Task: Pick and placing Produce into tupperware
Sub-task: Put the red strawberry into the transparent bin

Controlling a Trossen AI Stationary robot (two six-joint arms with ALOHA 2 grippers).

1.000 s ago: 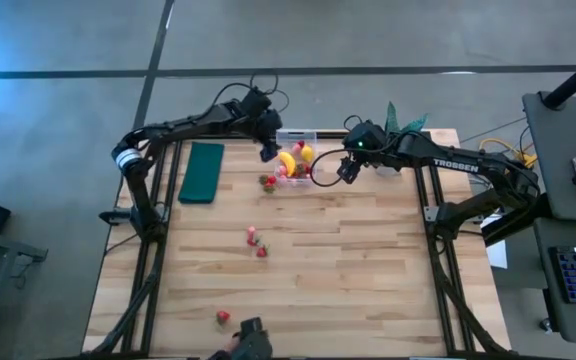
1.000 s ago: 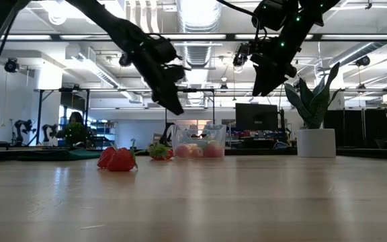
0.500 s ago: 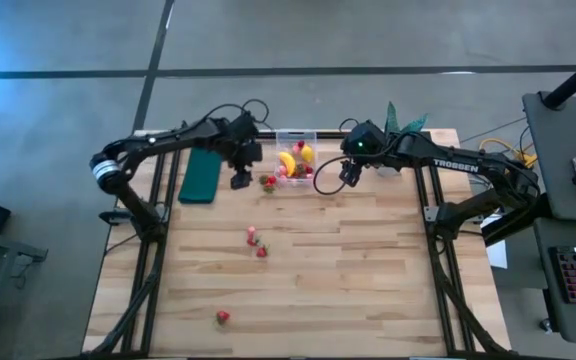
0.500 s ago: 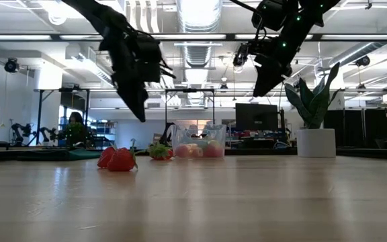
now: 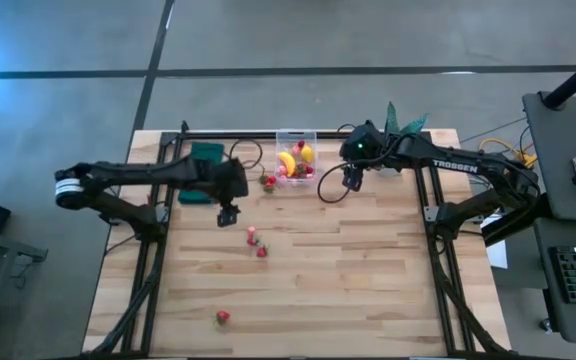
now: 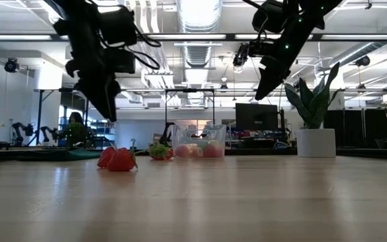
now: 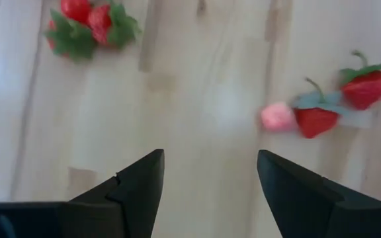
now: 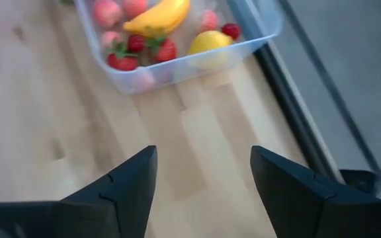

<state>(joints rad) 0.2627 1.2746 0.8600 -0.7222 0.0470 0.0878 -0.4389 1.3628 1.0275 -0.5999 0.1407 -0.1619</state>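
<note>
1. The clear tupperware (image 5: 296,165) sits at the far edge of the bench (image 5: 368,290), around 12 o'clock from the bench's middle in the high view.
2. Inside it lie a yellow banana (image 8: 156,17), a yellow lemon (image 8: 210,42) and several red and pink strawberries (image 8: 127,53).
3. The left tool (image 5: 227,213) hangs above the bench at about 10 o'clock from the bench's middle, its fingers (image 7: 134,188) spread apart with nothing between them.
4. Bare wood shows in the gap between those fingers in the left wrist view.
5. A loose cluster of strawberries with green leaves (image 5: 268,181) lies on the bench just beside the tupperware, at its 8 o'clock.
6. Two more strawberries and a small pink piece (image 5: 256,242) lie close together near the bench's middle, at roughly 4 o'clock from the left tool.
7. One single strawberry (image 5: 223,317) lies well apart from the others, near the front edge at about 7 o'clock from the bench's middle.
8. The right tool (image 5: 349,181) hovers above the bench just beside the tupperware, at its 4 o'clock, fingers (image 8: 127,188) spread and empty.
9. A dark green pad (image 5: 200,160) lies flat at the far left of the bench, partly under the left arm.
10. A green potted plant (image 6: 314,111) in a white pot stands at the far right corner, around 1 o'clock.
</note>
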